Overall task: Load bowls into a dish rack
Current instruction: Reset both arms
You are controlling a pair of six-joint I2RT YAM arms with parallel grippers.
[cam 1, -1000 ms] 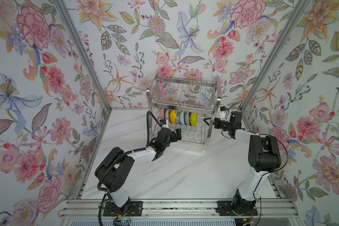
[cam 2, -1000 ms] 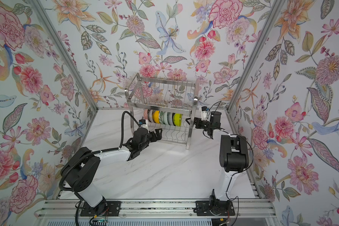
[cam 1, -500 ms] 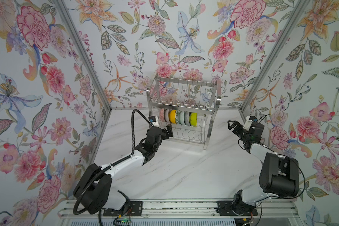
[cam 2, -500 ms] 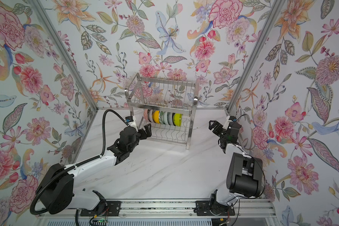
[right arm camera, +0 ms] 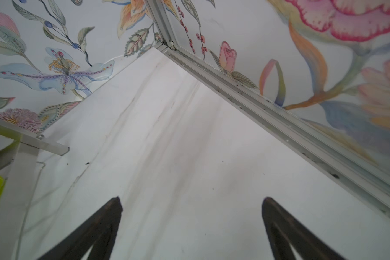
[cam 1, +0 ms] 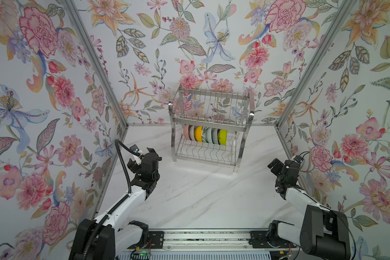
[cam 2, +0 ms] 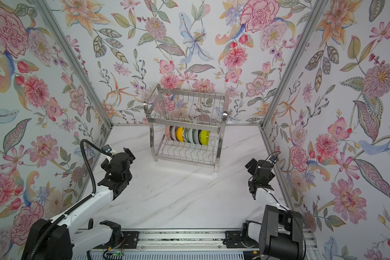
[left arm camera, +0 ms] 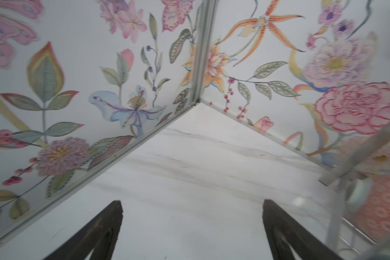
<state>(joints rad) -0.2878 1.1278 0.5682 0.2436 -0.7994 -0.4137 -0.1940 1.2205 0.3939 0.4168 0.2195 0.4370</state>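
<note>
Currently the bowls stand on edge in one close row on the lower tier of the dish rack, with the pink bowl at one end and the lime green bowl at the other. No bowl is visible on the worktop in either top view. Loading therefore appears complete, and the step in hand is judged to be parking both arms.

Procedure:
1. Route each arm away from the rack legs. Contact with the light wire frame could shift it and unseat the row.
2. Confirm that every bowl sits in its own wire slot. The exact count is hard to read, since the bowls overlap.
3. Do not re-enter the lower tier unless a bowl leans out.

End effector state:
- Left end effector: jaws spread wide, nothing between them, nothing touched. It hangs above the worktop beside the pink end of the rack.
- Right end effector: jaws spread wide, empty, no contact. It hangs near the side wall, apart from the rack's lime green end.
</note>
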